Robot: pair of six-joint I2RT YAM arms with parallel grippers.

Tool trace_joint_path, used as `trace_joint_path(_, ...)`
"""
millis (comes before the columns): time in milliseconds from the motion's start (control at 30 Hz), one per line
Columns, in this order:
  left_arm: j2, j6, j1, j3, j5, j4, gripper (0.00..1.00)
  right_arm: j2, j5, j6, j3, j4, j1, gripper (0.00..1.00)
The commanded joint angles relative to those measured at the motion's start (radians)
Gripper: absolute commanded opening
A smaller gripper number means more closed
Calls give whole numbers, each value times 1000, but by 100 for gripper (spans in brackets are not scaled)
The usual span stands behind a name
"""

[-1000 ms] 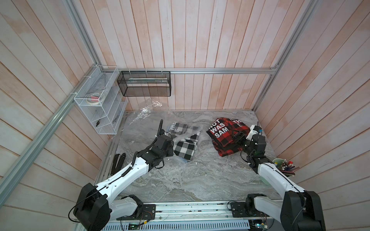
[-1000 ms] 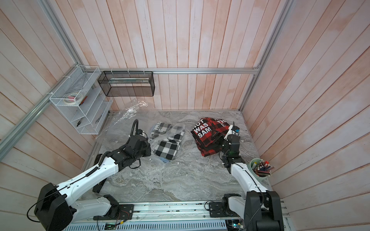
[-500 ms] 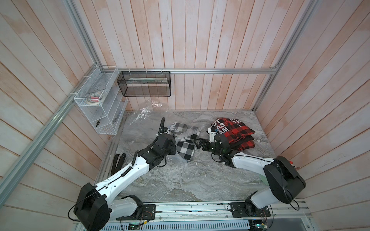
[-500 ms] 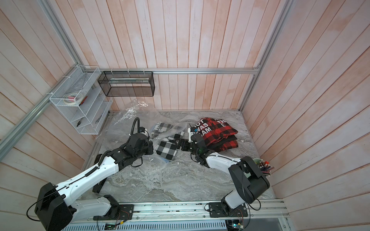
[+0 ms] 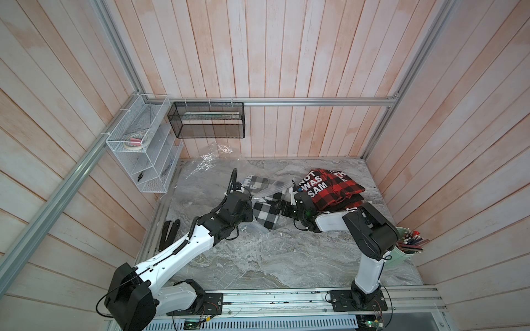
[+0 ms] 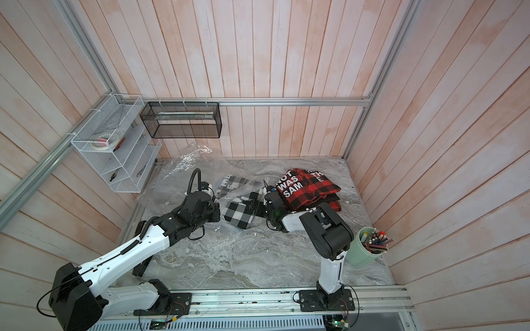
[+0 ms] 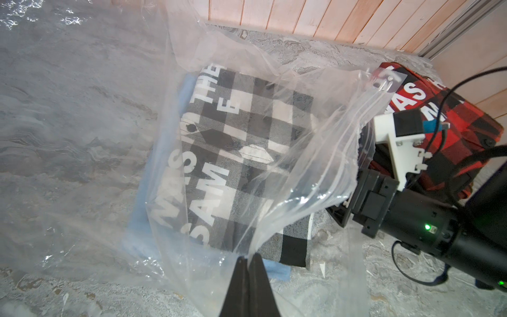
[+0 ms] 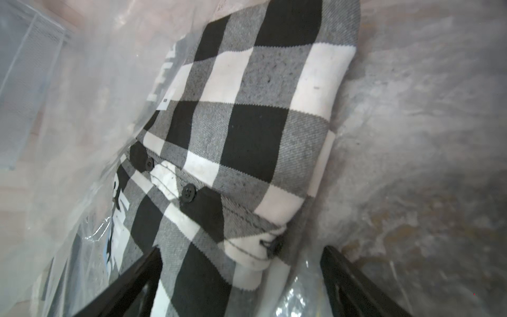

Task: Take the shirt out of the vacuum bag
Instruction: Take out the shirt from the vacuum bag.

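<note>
The vacuum bag (image 5: 206, 166) (image 6: 183, 163) lies crinkled and clear on the marble table, its mouth facing the right arm. Inside it is a folded black-and-white checked shirt (image 5: 266, 215) (image 6: 238, 213) (image 7: 241, 153) (image 8: 247, 137), its near corner sticking out of the mouth. My left gripper (image 7: 248, 258) is shut on the bag's upper film (image 7: 315, 153) and holds it lifted. My right gripper (image 8: 241, 249) (image 5: 275, 206) is open at the bag's mouth, one finger on each side of the shirt's folded end.
Folded red-and-black checked shirts (image 5: 332, 189) (image 6: 309, 189) are stacked behind the right wrist. A green cup of pencils (image 5: 401, 252) stands by the right wall. A white wire rack (image 5: 143, 149) and a black mesh basket (image 5: 206, 120) hang at the back left.
My right arm has swung from the red shirts across to the bag's mouth, and its open jaws now straddle the checked shirt. The left gripper has kept hold of the film.
</note>
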Motion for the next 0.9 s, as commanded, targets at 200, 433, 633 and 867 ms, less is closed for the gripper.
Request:
trace_joint_path(200, -11, 19, -4, -14, -29, 20, 0, 107, -76, 39, 36, 49, -27, 88)
trace_joint_path(433, -5, 15, -3, -24, -27, 29, 0, 135, -99, 42, 51, 65, -24, 81)
trace_joint_path(633, 3, 15, -4, -30, -27, 34, 0, 101, -102, 44, 34, 94, -19, 56)
trace_joint_path(867, 6, 12, -2, -35, -27, 38, 0, 44, -103, 38, 48, 99, -9, 27)
